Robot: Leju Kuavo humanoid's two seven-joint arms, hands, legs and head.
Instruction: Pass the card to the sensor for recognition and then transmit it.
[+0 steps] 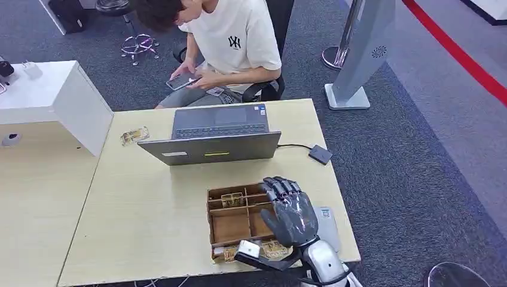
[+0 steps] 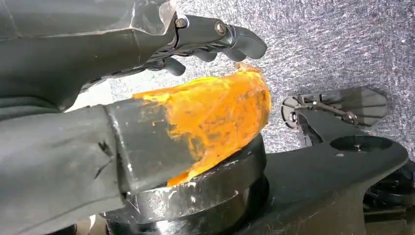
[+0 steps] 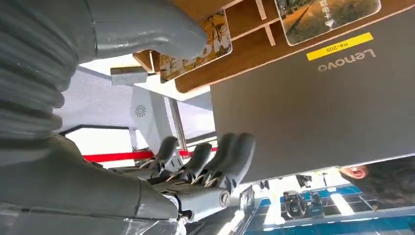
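The right hand (image 1: 291, 210) is above the near edge of the worktop (image 1: 149, 215), with its palm turned down and its fingers (image 1: 281, 186) spread forward; it holds nothing. In the right wrist view the fingers (image 3: 215, 159) are partly bent and a little apart, and the thick thumb (image 3: 147, 29) points to the tray. Just under and to the left of this hand stands a wooden tray (image 1: 230, 224) with several compartments. A card (image 1: 232, 196) with a yellow picture lies in a far compartment of the tray, to the left of the fingertips. More cards (image 1: 272, 250) lie at the near edge of the tray, below the wrist, but I cannot tell exactly how many. A small white box (image 1: 249, 249) is beside them, fixed to the right arm by a black bracket. On the right of the hand a flat grey pad (image 1: 329, 224) lies on the worktop.

Farther from the hand an open grey laptop (image 1: 215, 134) stands with its back to the robot. A small black box (image 1: 320, 154) lies to its right on a cable. Behind the worktop a person (image 1: 227, 48) in a white shirt sits and holds a phone (image 1: 181, 81).

The left hand (image 2: 205, 44) hangs over grey carpet (image 2: 333, 44); its dark fingers are open, with nothing in them.
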